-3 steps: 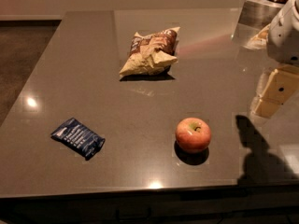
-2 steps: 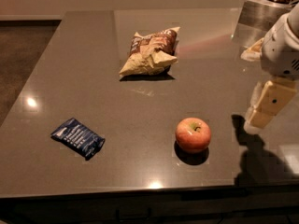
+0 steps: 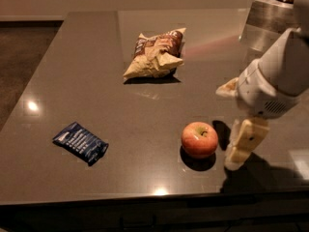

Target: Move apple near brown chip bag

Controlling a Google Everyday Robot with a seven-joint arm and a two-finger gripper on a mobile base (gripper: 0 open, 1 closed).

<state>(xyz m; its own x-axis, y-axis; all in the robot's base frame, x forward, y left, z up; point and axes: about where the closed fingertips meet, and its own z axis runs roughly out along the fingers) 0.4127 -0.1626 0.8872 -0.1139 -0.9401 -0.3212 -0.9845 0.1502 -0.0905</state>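
From where I stand there is only the one camera view to go on. The apple [image 3: 199, 139] sits on the dark tabletop [image 3: 96, 86], toward the near right and not far from the near edge, with its stem dimple turned upward. The end effector [image 3: 245, 141] hangs just to the right of it, its pale tip pointing down at the tabletop, close beside the fruit but apart from it as far as I can judge. The end effector is released. It is plainly carrying nothing, since the apple rests on its own shadow.

The brown chip bag [image 3: 155, 54] lies well away, farther back and somewhat to the left of the apple, with bare tabletop between them. Its long axis runs roughly from near left to far right (the wrinkled tan end is nearer, the dark brown end farther).

So the relation that counts is simple: the apple is directly left of the end effector, and being round it offers no preferred axis. I judge the grasp has not yet been made.

A small dark blue packet [image 3: 80, 142] lies at the near left, well clear of that path. A metal box [image 3: 263, 25] stands at the far right.
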